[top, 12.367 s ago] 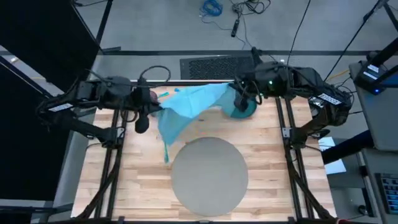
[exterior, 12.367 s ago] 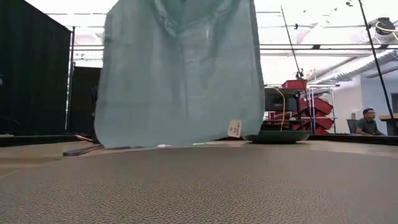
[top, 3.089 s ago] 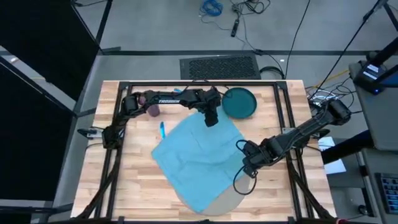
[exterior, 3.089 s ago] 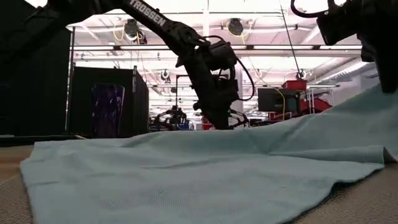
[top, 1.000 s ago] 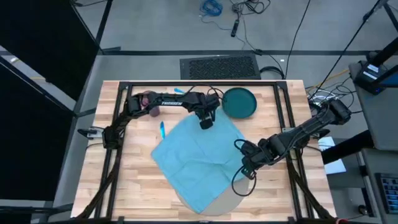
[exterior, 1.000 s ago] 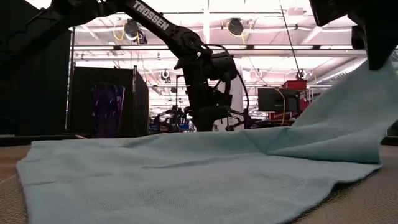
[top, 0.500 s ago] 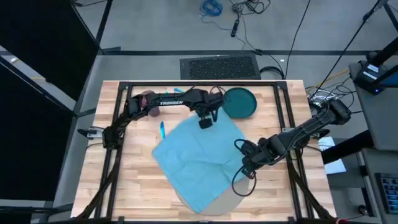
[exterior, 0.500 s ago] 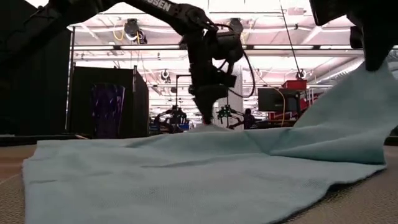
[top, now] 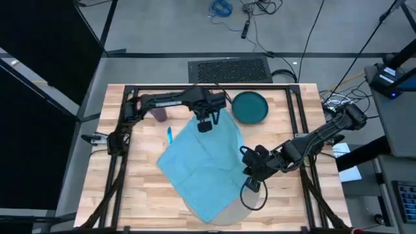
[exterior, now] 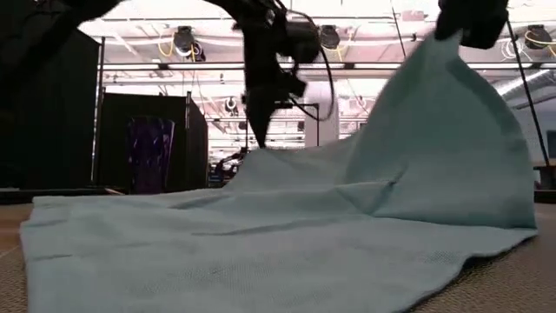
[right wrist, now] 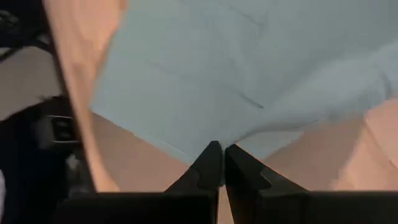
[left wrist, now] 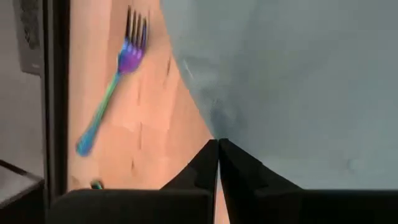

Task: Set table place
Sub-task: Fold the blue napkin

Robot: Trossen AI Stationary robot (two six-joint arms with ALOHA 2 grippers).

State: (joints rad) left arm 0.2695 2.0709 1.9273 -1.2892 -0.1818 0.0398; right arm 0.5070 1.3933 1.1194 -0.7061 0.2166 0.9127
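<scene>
A light blue cloth (top: 205,162) lies spread over the middle of the table (top: 140,195) and hides most of the grey round place (top: 242,212). My left gripper (top: 205,126) is shut on the cloth's far corner. My right gripper (top: 251,167) is shut on its right corner. In the low view, the cloth (exterior: 261,243) rises from the table toward both held corners. A rainbow fork (left wrist: 115,78) lies on the wood beyond the cloth. A dark teal plate (top: 250,107) sits at the far side. My left gripper pinches the cloth's far corner (left wrist: 214,127) between its two fingers, coming from above. That corner is lifted off the table, and the cloth slopes down from it. My right gripper pinches the cloth's right corner (right wrist: 217,138) between its two fingers from above. The corner is raised high (exterior: 439,48) and the cloth hangs from it in a smooth slope down to the table.
A purple cup (top: 160,114) stands at the far left near the left arm. The fork (top: 169,135) lies between the cup and the plate. Black frame rails (top: 117,175) run along both table sides. Bare wood shows at the near left and near right.
Both grippers have risen with their corners. My left gripper has gone toward the table's left edge, my right gripper up and a little toward the left. The cloth's far and right corners are lifted and drawn inward; its left and near parts stay on the table.
</scene>
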